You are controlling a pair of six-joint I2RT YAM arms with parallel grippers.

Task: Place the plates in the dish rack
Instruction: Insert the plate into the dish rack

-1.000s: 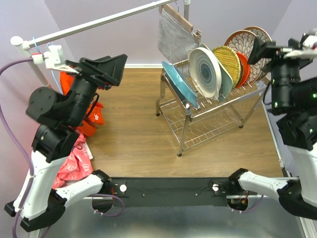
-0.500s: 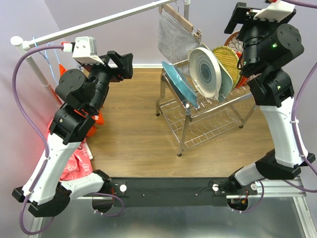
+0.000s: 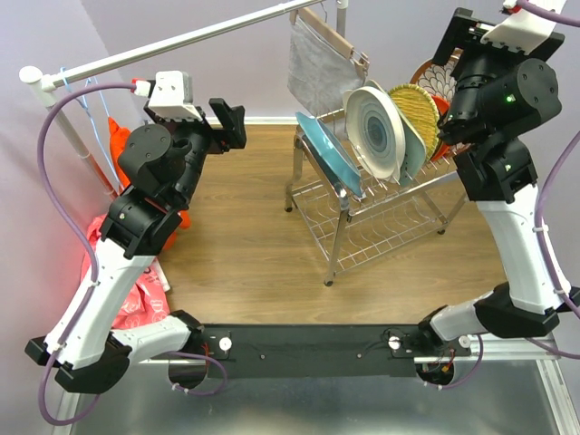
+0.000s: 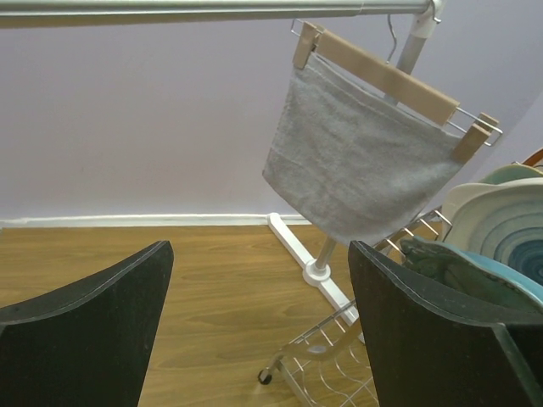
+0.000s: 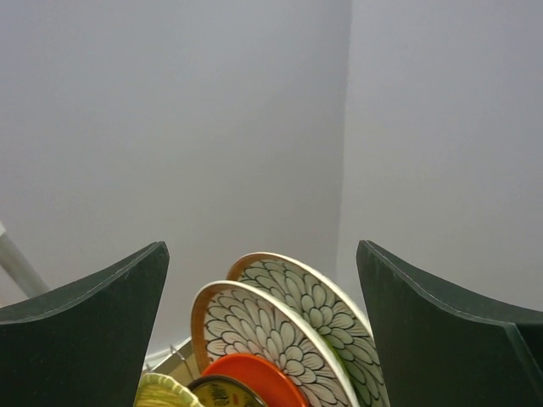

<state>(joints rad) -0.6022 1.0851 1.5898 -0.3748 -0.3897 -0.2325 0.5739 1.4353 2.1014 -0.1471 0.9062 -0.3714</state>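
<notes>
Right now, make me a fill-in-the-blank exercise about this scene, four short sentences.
1. The grey cloth hangs from a wooden ____.
2. Behind the orange plate stand ____ brown-rimmed plates.
3. On the rack, every plate stands in the ____ tier.
4. The left fingers and the right fingers are ____, with nothing held.

Missing words: hanger; two; upper; open

place: lab test cell | cues: plain lilac walls point(image 3: 136, 18), clothes rail point(image 3: 181, 40), dish rack point(image 3: 381, 227) on table point(image 3: 245, 258)
</notes>
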